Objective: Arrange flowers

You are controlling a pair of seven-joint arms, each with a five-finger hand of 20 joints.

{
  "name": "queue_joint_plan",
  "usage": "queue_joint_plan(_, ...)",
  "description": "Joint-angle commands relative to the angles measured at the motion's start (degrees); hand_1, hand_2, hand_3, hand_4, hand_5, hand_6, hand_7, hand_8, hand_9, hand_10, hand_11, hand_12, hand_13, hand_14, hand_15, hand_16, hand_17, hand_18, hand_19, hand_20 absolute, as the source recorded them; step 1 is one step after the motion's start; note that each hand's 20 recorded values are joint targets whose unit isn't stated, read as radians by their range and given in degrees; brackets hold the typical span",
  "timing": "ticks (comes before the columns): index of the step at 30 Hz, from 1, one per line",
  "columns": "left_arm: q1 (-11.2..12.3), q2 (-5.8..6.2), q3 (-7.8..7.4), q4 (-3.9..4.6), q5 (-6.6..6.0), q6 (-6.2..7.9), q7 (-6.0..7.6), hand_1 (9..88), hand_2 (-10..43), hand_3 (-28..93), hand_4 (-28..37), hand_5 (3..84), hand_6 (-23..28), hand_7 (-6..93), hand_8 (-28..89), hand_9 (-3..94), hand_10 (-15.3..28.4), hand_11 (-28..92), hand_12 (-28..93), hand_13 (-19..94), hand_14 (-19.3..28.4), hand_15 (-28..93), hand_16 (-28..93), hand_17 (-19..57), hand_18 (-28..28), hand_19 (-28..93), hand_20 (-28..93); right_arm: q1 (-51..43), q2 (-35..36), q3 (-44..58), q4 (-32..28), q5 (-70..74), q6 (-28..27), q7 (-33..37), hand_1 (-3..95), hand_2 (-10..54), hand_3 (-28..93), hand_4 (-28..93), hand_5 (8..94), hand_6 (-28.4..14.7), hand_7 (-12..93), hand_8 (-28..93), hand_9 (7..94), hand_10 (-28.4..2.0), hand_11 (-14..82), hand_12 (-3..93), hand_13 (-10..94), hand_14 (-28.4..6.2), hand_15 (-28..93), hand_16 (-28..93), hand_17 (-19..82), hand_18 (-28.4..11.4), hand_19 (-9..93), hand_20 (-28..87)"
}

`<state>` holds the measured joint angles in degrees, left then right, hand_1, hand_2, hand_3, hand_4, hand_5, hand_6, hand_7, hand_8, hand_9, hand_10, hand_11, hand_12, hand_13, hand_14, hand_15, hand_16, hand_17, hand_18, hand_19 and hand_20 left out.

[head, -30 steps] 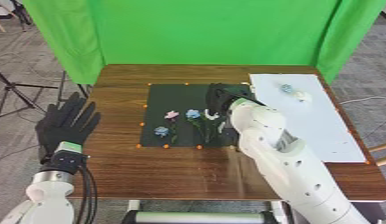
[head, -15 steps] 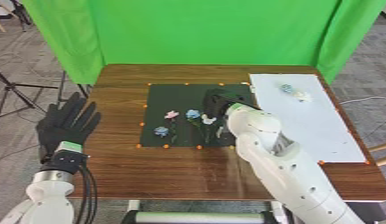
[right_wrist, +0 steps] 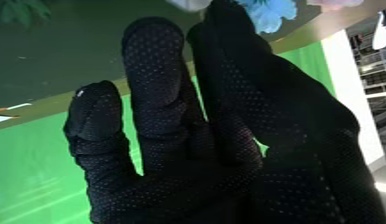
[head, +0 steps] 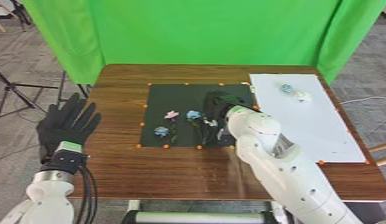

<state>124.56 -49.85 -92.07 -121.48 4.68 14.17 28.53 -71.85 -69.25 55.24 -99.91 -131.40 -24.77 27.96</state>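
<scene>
In the head view my right hand (head: 221,102) is over the right part of the dark mat, just right of the flowers, its fingers fairly straight. A pink flower (head: 172,114), a blue flower (head: 193,114) and a lower blue flower (head: 161,131) lie on the mat; a white flower (head: 211,122) is beside the hand. On the white sheet are a light-blue flower (head: 286,88) and a cream flower (head: 302,96). In the right wrist view the same hand (right_wrist: 198,185) holds nothing visible, with blue petals (right_wrist: 269,14) beyond its fingertips. My left hand (head: 67,122) lies open at the left.
The dark mat (head: 185,91) has small orange markers along its edges. The white sheet (head: 323,135) covers the table's right side, under part of my right arm. A green cloth (head: 212,35) hangs behind the brown table (head: 154,172).
My right hand has shifted slightly down and left toward the white flower, which is now partly covered by it. The left hand has stayed still.
</scene>
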Motion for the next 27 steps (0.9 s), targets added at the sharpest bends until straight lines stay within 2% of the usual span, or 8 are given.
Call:
queue_joint_plan(1,0.5,-0.12,-0.07,-0.5,-0.54,0.47,0.35,27.6,9.1,74,-28.3,37.5,5.7,14.5,-9,29.6,11.4,19,10,21,12.8,33,-8,-4.6,13.0,33,9,-0.5,0.8,1.8,-1.3,0.1,2.1,0.9,57.4,-9.5,71,-28,59.9,-2.4,21,-13,57.3,-15.1,10.4,14.4,71,-4.3,51,41,39,-21.1,88,35)
queue_joint_plan(6,0.7,-0.08,0.0,-0.51,-0.26,-0.35,0.68,27.7,9.1,74,-28.3,37.4,5.7,14.6,-9,29.5,11.5,19,10,21,12.8,32,-7,-4.6,13.0,33,9,-1.8,3.2,6.4,-2.7,-1.8,7.0,2.1,53.4,-9.5,74,-28,57.7,-3.2,20,-13,55.2,-16.1,10.0,14.0,69,-5.9,53,39,39,-21.2,88,34)
queue_joint_plan(10,0.1,0.0,0.65,-0.18,-0.14,-1.1,1.43,27.7,9.1,74,-28.3,37.7,5.8,14.5,-9,29.4,11.6,19,10,21,12.8,32,-7,-4.7,13.1,33,9,-1.5,7.6,10.0,0.5,-1.4,16.8,4.6,46.9,-9.5,78,-28,55.8,-4.0,18,-12,53.0,-16.3,9.1,13.7,68,-8.6,56,34,38,-21.5,88,33)
queue_joint_plan(15,0.1,-0.07,0.7,-0.43,0.71,-1.73,0.87,27.6,9.1,73,-28.3,38.3,5.9,14.3,-9,29.6,11.5,18,10,21,12.9,32,-7,-4.8,13.2,33,9,-1.9,12.3,15.9,3.9,-0.1,14.2,12.2,42.0,-9.5,80,-28,50.5,-5.8,16,-11,48.2,-17.2,8.2,13.3,66,-11.1,61,27,38,-21.7,89,33)
queue_joint_plan(16,0.0,0.0,0.82,-0.41,0.9,-1.71,0.98,27.6,9.1,73,-28.3,38.3,5.9,14.3,-9,29.6,11.6,18,10,21,12.9,32,-7,-4.8,13.2,33,9,-2.2,13.0,17.6,4.0,1.2,11.9,13.6,40.1,-9.5,79,-27,47.7,-6.9,15,-10,46.3,-17.9,7.9,13.2,65,-11.7,62,25,39,-21.8,90,33)
queue_joint_plan(19,0.1,-0.24,0.64,-0.39,1.12,-2.24,0.78,27.5,9.1,73,-28.3,38.4,5.9,14.2,-9,29.8,11.8,18,10,21,13.0,32,-7,-4.8,13.2,33,9,-3.9,15.2,20.4,5.3,1.2,11.2,14.6,35.9,-9.5,75,-28,38.6,-10.9,10,-8,39.5,-21.4,7.9,13.4,61,-14.1,65,23,39,-22.2,91,33)
queue_joint_plan(24,0.6,-0.74,0.23,-0.55,1.33,-1.82,-0.1,27.4,9.1,73,-28.3,38.5,5.9,14.0,-9,29.9,11.7,18,10,21,13.3,32,-7,-4.9,13.2,33,9,-5.2,16.2,22.6,6.2,1.9,4.9,13.7,35.9,-9.5,76,-28,37.0,-11.0,9,-8,34.0,-21.1,7.3,12.5,58,-15.1,67,22,38,-22.4,92,32)
queue_joint_plan(27,0.6,-0.83,0.39,-0.57,1.64,-2.19,-0.53,27.4,9.1,73,-28.3,38.2,5.7,13.8,-9,29.8,11.6,18,10,22,13.8,33,-7,-4.8,13.5,34,10,-4.4,15.6,22.3,7.8,2.0,3.1,11.6,36.9,-9.5,77,-28,34.9,-10.9,8,-8,31.4,-19.8,7.1,11.7,57,-15.4,67,21,37,-22.9,91,31)
